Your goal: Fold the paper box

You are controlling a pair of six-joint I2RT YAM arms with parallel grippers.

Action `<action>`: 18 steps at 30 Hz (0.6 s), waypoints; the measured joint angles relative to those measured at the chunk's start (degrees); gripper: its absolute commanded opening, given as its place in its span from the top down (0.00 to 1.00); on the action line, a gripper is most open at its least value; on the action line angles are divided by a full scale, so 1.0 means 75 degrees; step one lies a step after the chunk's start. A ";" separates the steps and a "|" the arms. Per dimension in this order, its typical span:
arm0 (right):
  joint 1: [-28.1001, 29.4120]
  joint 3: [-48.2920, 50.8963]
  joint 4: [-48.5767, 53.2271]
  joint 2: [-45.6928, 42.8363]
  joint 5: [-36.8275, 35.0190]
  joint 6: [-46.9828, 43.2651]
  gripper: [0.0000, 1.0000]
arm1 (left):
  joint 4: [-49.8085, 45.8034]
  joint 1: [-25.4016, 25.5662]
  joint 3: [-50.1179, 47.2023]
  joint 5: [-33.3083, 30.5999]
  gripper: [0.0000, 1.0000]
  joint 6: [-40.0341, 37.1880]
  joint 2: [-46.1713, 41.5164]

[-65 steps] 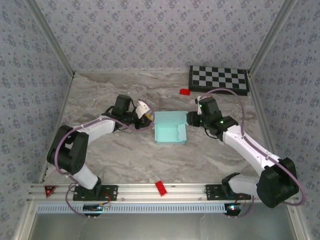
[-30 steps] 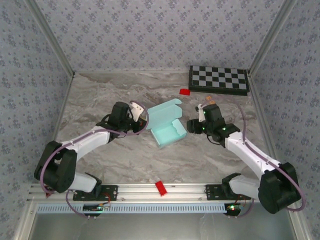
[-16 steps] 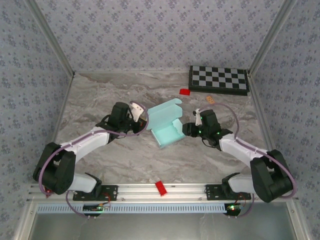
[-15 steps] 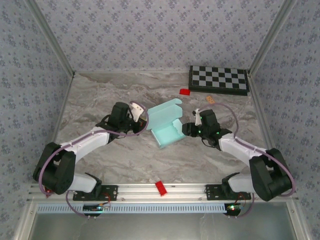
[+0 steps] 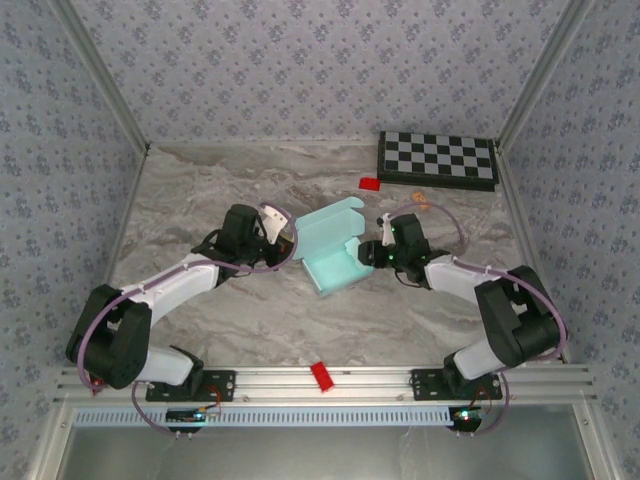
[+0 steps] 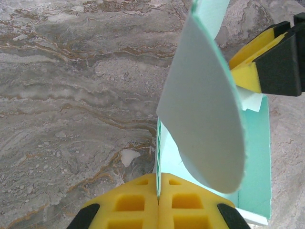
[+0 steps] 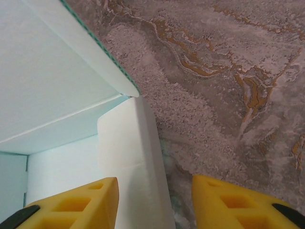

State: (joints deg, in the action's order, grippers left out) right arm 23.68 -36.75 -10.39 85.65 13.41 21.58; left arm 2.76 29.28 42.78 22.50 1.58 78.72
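The paper box (image 5: 330,252) is a pale light-blue card tray, turned askew at mid-table, with its lid flap (image 5: 328,222) raised at the far side. My left gripper (image 5: 291,246) is shut on the left edge of the box's raised lid; in the left wrist view its yellow pads (image 6: 138,202) pinch the thin card edge (image 6: 157,157), and a rounded flap (image 6: 205,109) curves overhead. My right gripper (image 5: 368,256) is at the box's right side. It is open, and its fingers (image 7: 81,202) straddle the white right wall (image 7: 136,157) without gripping it.
A black-and-white checkerboard (image 5: 437,160) lies at the far right corner. A small red piece (image 5: 370,183) and an orange bit (image 5: 420,200) lie behind the box. Another red piece (image 5: 321,375) sits on the near rail. Patterned walls close in three sides.
My right gripper has slid left up to the box, so its fingers now stand around the right wall, slightly narrower. The left gripper keeps its grip and the box stays put.
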 measured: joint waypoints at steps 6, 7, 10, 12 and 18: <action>0.0003 -0.0172 -0.0102 0.0335 0.0017 -0.0047 0.56 | 0.0000 0.0000 0.0000 0.0029 1.00 -0.0003 0.0003; 0.0003 -0.0227 -0.0105 0.0399 0.0017 -0.0061 0.57 | 0.0000 0.0000 0.0000 0.0029 1.00 -0.0006 0.0006; 0.0003 -0.0414 -0.0105 0.0612 0.0017 -0.0131 0.59 | 0.0000 0.0000 0.0000 0.0035 1.00 -0.0026 0.0017; 0.0003 -0.0487 -0.0090 0.0682 0.0012 -0.0201 0.60 | -0.0017 0.0000 0.0000 0.0055 1.00 -0.0041 0.0026; 0.0012 -0.0653 0.0140 0.0781 -0.0096 -0.0385 0.64 | -0.0064 0.0000 0.0003 0.0090 1.00 -0.0090 0.0064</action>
State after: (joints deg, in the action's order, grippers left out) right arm 23.77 -41.65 -9.34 91.50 12.69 18.70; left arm 2.28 29.28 42.81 23.18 0.91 79.20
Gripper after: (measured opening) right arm 0.380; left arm 0.045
